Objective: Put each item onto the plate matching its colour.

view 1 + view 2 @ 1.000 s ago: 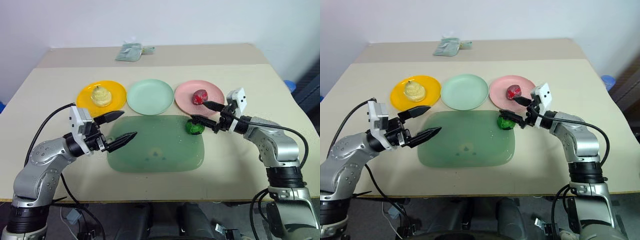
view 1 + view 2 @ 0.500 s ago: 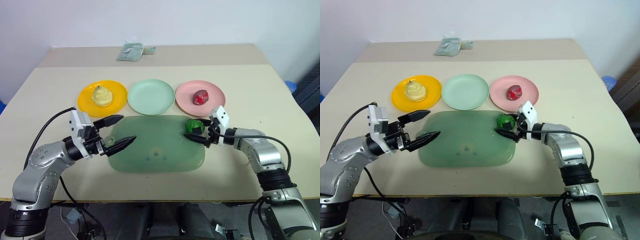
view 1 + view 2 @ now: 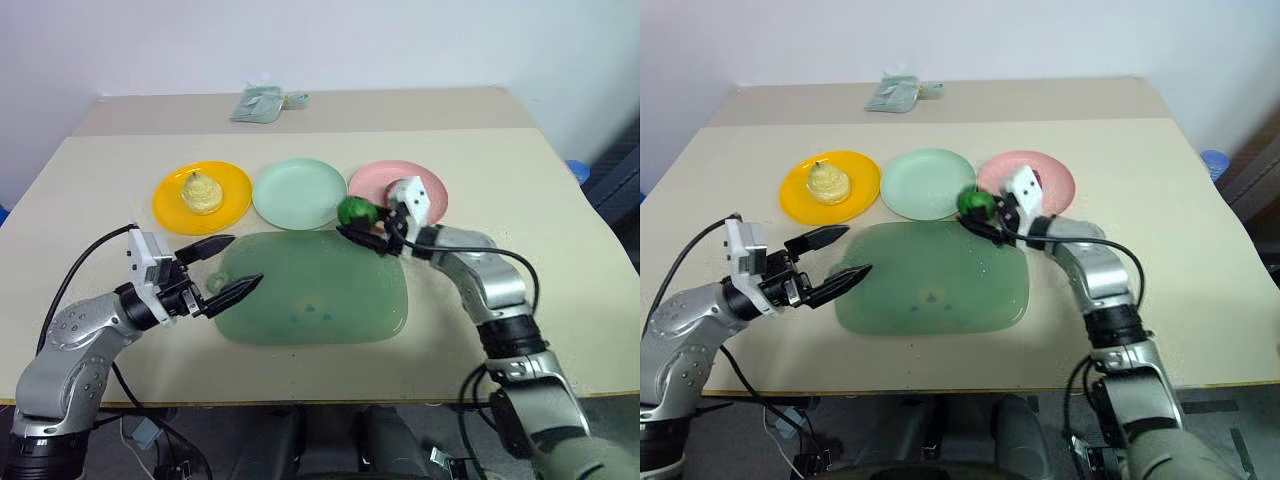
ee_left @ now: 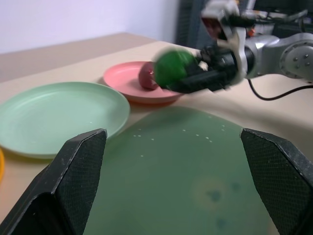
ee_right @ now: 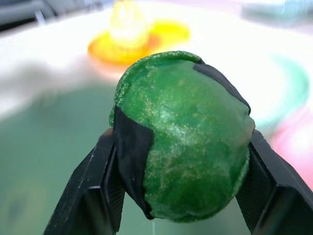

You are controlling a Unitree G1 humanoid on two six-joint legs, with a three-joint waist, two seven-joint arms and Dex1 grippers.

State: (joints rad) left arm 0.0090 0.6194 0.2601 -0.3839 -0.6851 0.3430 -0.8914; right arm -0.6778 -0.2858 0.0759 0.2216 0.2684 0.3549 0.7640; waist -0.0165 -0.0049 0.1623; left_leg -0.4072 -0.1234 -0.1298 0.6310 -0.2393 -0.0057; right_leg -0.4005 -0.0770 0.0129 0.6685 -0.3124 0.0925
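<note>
Green and black, the ball [image 3: 354,212] sits pinched between the two black fingers of the right end effector [image 3: 366,227], raised off the translucent green board [image 3: 312,288] and hanging near that board's far right corner, between the mint plate [image 3: 300,192] and the pink plate [image 3: 432,187]. In the right wrist view both fingers press its flanks squarely, so the grip looks sound. The step in hand, as I judge it, is the carry to the mint plate, which lies bare just beside the ball. To do it well, the arm should bring the ball over the plate's middle rather than its rim, lower until it nearly touches, and only then let the fingers part, since a round toy dropped from height would likely roll off. The red ball [image 4: 147,75] already lies on the pink plate, and the yellow pear [image 3: 202,192] on the orange plate [image 3: 166,199]. The left end effector [image 3: 228,266] hangs with fingers spread wide and grasping nothing, over the worktop [image 3: 520,160] at the board's near left edge, well clear of the path.
</note>
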